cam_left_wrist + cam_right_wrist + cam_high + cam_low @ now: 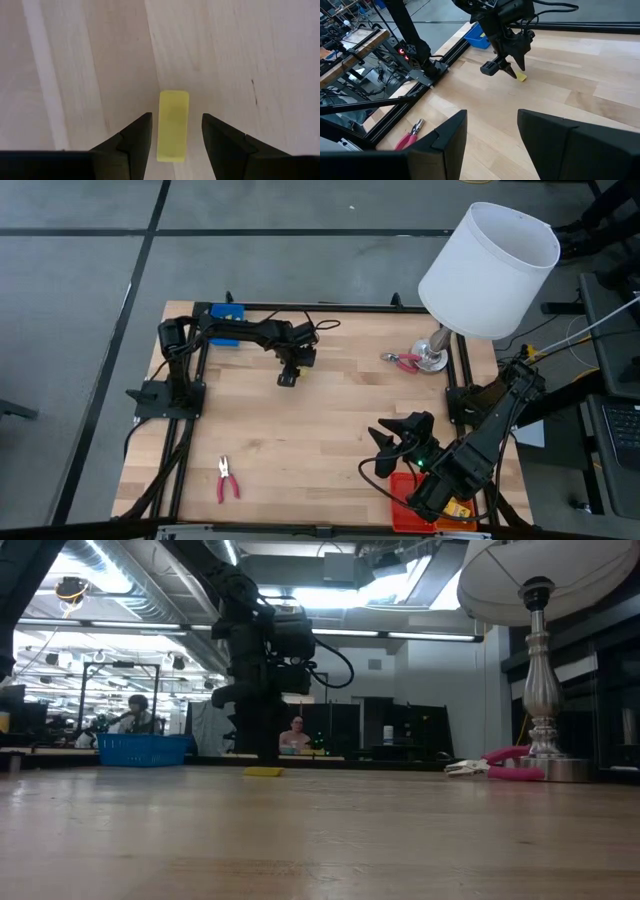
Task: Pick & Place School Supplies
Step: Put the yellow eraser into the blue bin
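A small yellow rectangular piece (173,125) lies flat on the wooden table, toward the far side. My left gripper (175,119) is open and points down over it, one finger on each side, with a gap between each finger and the piece. The low view shows the piece (263,772) on the table under the left gripper (262,745). One pair of red-handled pliers (228,480) lies near the table's near left corner. A second pair (404,361) lies beside the lamp base. My right gripper (396,436) is open and hovers near the table's near right side.
A blue tray (226,320) sits at the far left behind the left arm. A red tray (408,502) at the near right corner holds something orange-yellow (457,508), mostly hidden by the right arm. The white-shaded lamp (488,268) stands at the far right. Bare wood lies between the arms.
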`<state>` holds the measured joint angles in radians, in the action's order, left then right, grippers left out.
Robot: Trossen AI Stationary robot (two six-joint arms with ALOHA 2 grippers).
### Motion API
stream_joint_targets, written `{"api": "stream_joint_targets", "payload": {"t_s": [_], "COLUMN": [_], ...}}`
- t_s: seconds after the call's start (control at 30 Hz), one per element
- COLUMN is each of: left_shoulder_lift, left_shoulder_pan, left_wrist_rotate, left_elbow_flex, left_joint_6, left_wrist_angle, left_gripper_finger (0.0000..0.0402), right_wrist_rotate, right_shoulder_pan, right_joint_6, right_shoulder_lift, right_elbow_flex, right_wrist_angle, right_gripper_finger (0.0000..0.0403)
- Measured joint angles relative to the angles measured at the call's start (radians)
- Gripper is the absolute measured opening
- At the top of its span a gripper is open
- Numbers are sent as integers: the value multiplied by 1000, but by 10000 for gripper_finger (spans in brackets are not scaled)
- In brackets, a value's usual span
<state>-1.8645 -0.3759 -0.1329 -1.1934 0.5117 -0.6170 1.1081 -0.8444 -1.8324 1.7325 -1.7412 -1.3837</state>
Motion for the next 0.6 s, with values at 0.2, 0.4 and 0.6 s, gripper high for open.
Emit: {"api": "stream_joint_targets", "payload": {"t_s": [0.2, 0.4, 0.6], "left_shoulder_lift": [0, 0, -1], "left_shoulder_pan": [0, 0, -7], "left_wrist_rotate": [0, -9, -8], "left_elbow_flex": [0, 11, 11], "left_joint_6": [-2, -19, -14], "left_wrist_angle": [10, 15, 13], "left_gripper_finger": [169, 169, 169], "right_wrist_rotate": [3, 2, 3], "right_shoulder_pan": [0, 0, 0], "right_joint_6": [0, 2, 10], "right_shoulder_lift": [0, 0, 0], "right_elbow_flex": [0, 0, 0], "right_wrist_angle": [1, 7, 12], "right_gripper_finger": [178, 178, 178]}}
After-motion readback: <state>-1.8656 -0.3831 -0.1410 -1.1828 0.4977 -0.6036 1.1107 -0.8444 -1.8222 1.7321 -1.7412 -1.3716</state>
